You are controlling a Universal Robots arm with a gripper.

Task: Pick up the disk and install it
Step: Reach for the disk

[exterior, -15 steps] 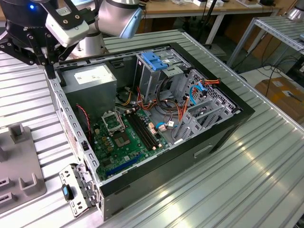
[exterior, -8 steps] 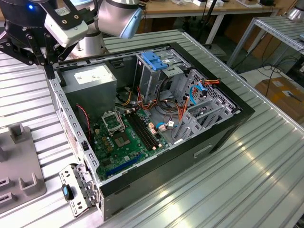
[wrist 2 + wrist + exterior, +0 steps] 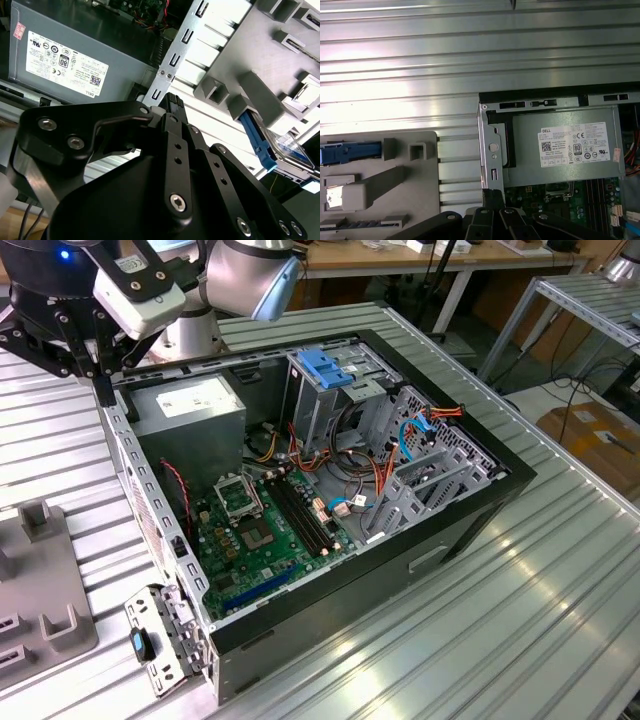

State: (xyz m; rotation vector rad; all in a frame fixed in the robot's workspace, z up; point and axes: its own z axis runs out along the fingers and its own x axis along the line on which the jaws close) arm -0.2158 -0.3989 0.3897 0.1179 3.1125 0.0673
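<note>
1. The gripper (image 3: 103,388) hung above the computer case's (image 3: 455,540) rim beside the grey power supply (image 3: 190,410), with its fingers drawn together on nothing.
2. Bare ribbed table (image 3: 460,165) lay between that rim and the grey fixture (image 3: 375,185) — open room.
3. In both wrist views the disk (image 3: 287,147) sat in the fixture in its blue carrier, well apart from the gripper — the exterior view showed the blue-topped cage (image 3: 325,370) inside the case.

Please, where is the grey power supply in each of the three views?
Exterior view: the power supply sits in the case's far corner, at the exterior view's left.
First wrist view: the power supply lies just inside the case's metal edge.
Second wrist view: the power supply lies beside that edge.
Shared landmark: the grey fixture outside that edge.
</note>
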